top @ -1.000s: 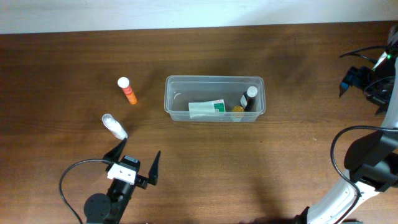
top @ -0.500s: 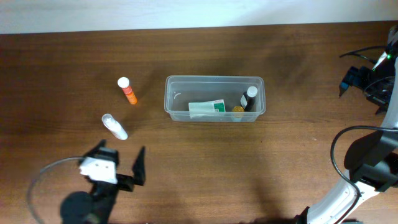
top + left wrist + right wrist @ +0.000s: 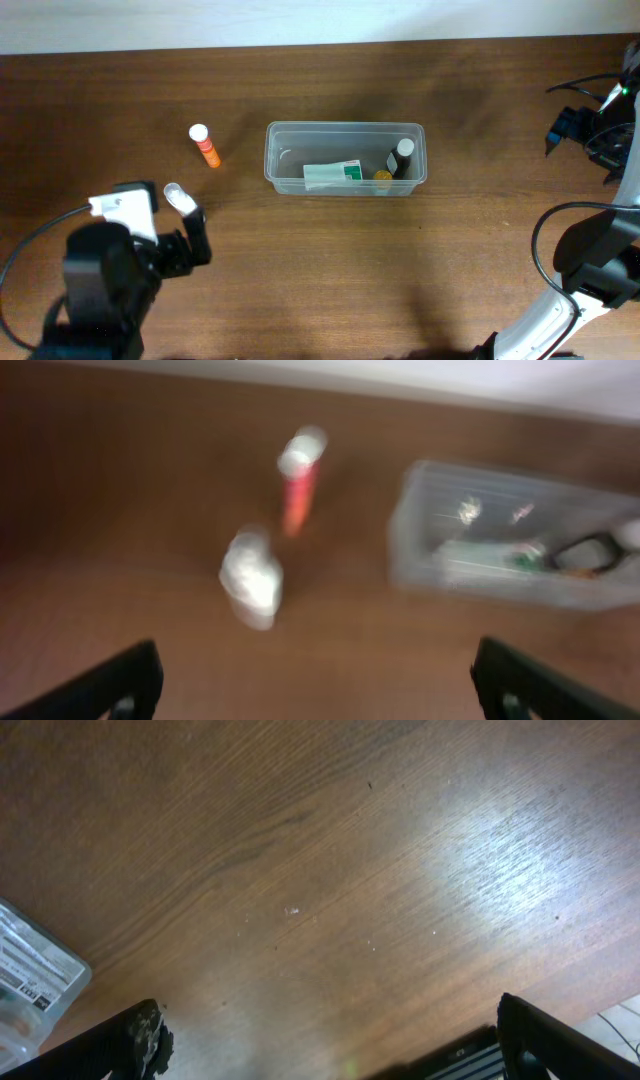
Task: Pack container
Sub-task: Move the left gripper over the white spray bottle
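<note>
Container: clear tub, lying long side across mid-surface, open top, upright.

Inside it: a green-and-white tube flat on the floor near the middle. A dark bottle with a white cap sits at the right end. A small amber item lies just beside that bottle; what it is, cannot tell.

Progress, as a judgement: partly packed. Three pieces are in, two are out. Both of those lie left of the container, apart from it and from each other. The orange bottle with a white cap is roughly level with the container's far wall. The white bottle is further left and nearer the camera side than the container's front wall. Nothing loose shows to the container's right. Left to do: bring both in. No lid is seen.

Left tool: fingers spread wide, holding nothing. It sits left of the container and high over the surface. The wrist view is blurred, with the white bottle ahead and slightly left of the gap's centre line. The orange bottle is beyond it and the container off to the right. The arm reaches in from the near-left edge. This reads as lining up on the white bottle, with no contact visible.

Right tool: fingers also wide apart, empty, well right of the container over bare wood. Only the container's corner shows at its view's left edge. Looks parked.
</note>
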